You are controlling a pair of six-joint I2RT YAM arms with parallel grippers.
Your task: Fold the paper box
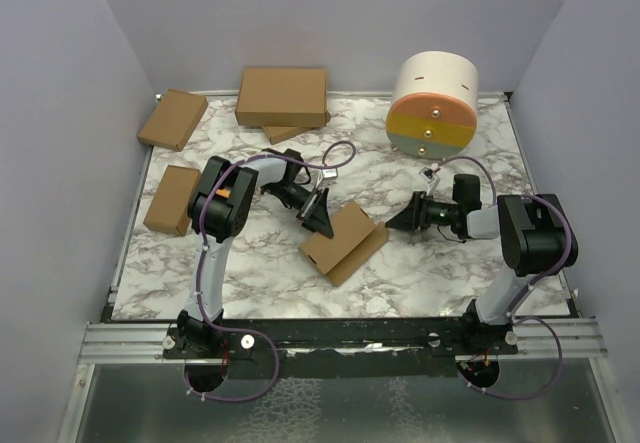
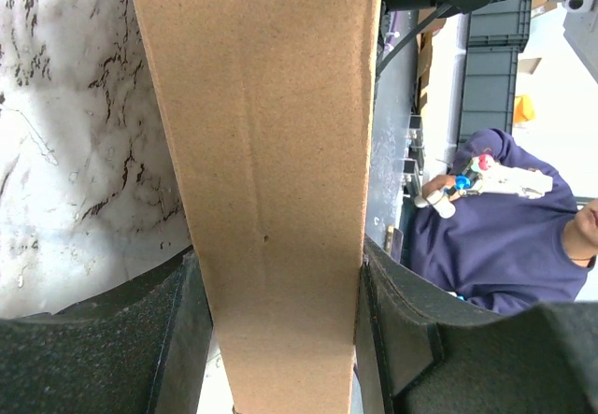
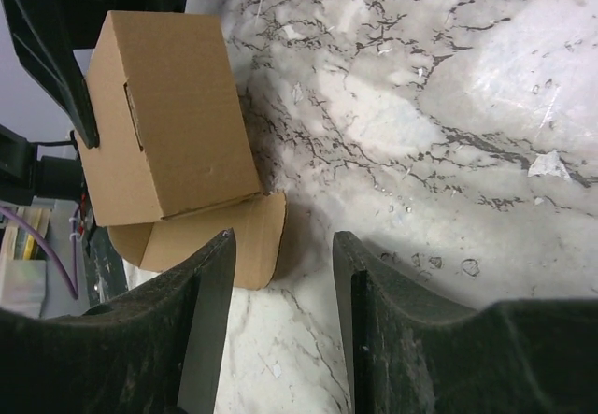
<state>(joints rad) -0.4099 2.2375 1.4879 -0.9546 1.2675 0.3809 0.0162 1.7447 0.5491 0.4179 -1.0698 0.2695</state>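
The paper box [image 1: 343, 242] is a small brown carton in the middle of the marble table, with one flap lying open toward the right. My left gripper [image 1: 322, 220] is shut on its far left end; in the left wrist view the cardboard [image 2: 271, 180] fills the gap between both fingers. My right gripper [image 1: 392, 222] is open and empty just right of the box. In the right wrist view the box [image 3: 168, 115] and its rounded open flap [image 3: 248, 241] lie just ahead of the left finger [image 3: 201, 321].
A larger brown carton [image 1: 283, 98] and flat cardboard pieces [image 1: 173, 119] [image 1: 172, 200] lie at the back and left. A round cream, orange and grey container [image 1: 433, 103] stands at the back right. Grey walls enclose the table.
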